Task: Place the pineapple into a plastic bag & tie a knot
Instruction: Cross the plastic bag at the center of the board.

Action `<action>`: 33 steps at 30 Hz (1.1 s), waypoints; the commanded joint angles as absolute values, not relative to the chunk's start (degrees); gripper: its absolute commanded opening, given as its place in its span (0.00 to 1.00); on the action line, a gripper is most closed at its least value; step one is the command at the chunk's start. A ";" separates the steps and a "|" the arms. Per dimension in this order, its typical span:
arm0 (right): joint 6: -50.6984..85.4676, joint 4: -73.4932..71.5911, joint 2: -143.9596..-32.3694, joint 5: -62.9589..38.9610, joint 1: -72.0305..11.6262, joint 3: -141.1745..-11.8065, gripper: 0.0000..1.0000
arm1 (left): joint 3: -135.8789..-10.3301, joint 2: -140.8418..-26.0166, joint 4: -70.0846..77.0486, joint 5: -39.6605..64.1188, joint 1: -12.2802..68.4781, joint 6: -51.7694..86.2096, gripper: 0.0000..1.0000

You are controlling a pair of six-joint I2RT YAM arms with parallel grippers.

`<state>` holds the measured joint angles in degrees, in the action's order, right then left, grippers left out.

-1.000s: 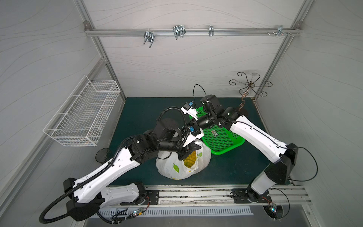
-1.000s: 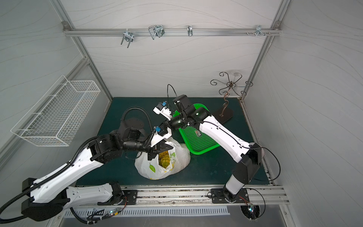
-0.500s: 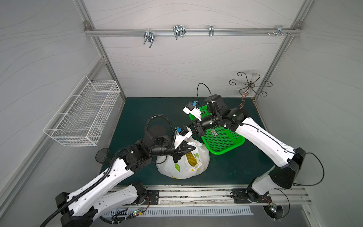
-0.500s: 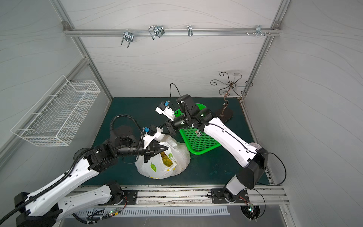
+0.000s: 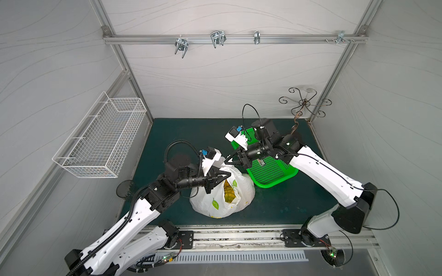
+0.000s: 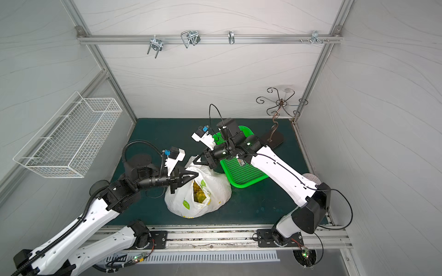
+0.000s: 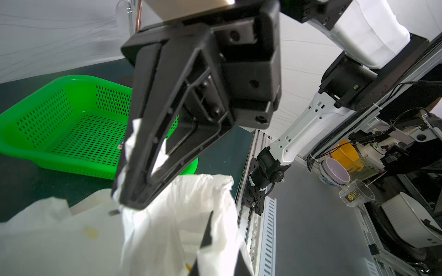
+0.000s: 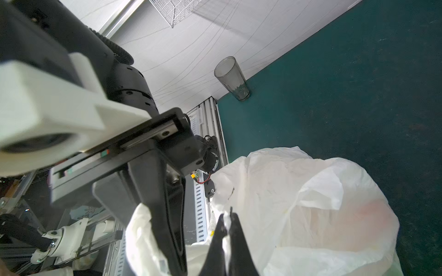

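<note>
The left pincer [image 5: 227,176] is clenched on one handle of the plastic bag [image 5: 205,205]. The right pincer [image 5: 226,162], just beside it, is clenched on another strip of the same film. The bag sits on the table [image 5: 181,133] near the middle of its front edge, its mouth gaping, with the pineapple [image 5: 229,194] inside. No knot is formed yet.

The thin film could slip or tear when the handles are pulled across each other. A lift could also tip the fruit out through the open mouth.

Counted: two pincers, one bag, one pineapple, one green tray [image 5: 271,170] beside the bag, and one tumbler [image 5: 124,188] at the left edge.
</note>
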<state>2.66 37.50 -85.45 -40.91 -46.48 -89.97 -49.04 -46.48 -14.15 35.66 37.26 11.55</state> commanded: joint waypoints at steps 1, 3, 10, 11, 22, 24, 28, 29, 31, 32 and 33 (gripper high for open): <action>0.75 38.31 -82.78 -38.09 -46.43 -91.32 0.00 | -49.02 -45.80 -10.58 36.65 36.47 14.06 0.00; 0.20 39.17 -82.25 -36.66 -46.49 -91.97 0.00 | -49.17 -45.64 -11.92 36.18 36.30 13.32 0.00; -1.45 40.78 -80.59 -33.76 -46.67 -92.77 0.00 | -51.24 -46.02 -18.92 34.69 36.21 8.25 0.00; -1.41 40.87 -80.25 -33.53 -46.76 -92.96 0.00 | -51.74 -46.48 -20.47 34.72 36.21 7.01 0.00; -4.59 44.42 -76.44 -32.86 -50.37 -93.62 0.00 | -51.16 -48.78 -18.58 32.83 36.21 6.28 0.00; -6.02 44.73 -75.71 -32.84 -51.42 -92.90 0.00 | -50.98 -48.78 -17.89 32.07 36.21 6.29 0.00; -9.05 44.26 -74.24 -32.48 -53.97 -90.06 0.00 | -50.98 -48.86 -17.34 32.16 36.21 6.06 0.00; -9.05 43.80 -74.03 -32.08 -54.42 -89.10 0.00 | -50.98 -48.87 -16.91 33.18 36.21 6.17 0.00; -9.05 43.19 -74.23 -31.62 -55.08 -87.76 0.00 | -50.80 -49.03 -15.61 35.24 36.21 6.83 0.00; -9.05 43.02 -74.50 -31.40 -55.55 -87.35 0.00 | -50.65 -49.19 -14.62 36.20 36.21 7.49 0.00; -9.05 42.87 -74.69 -31.13 -55.88 -87.13 0.00 | -50.57 -49.43 -13.79 36.74 36.21 8.18 0.00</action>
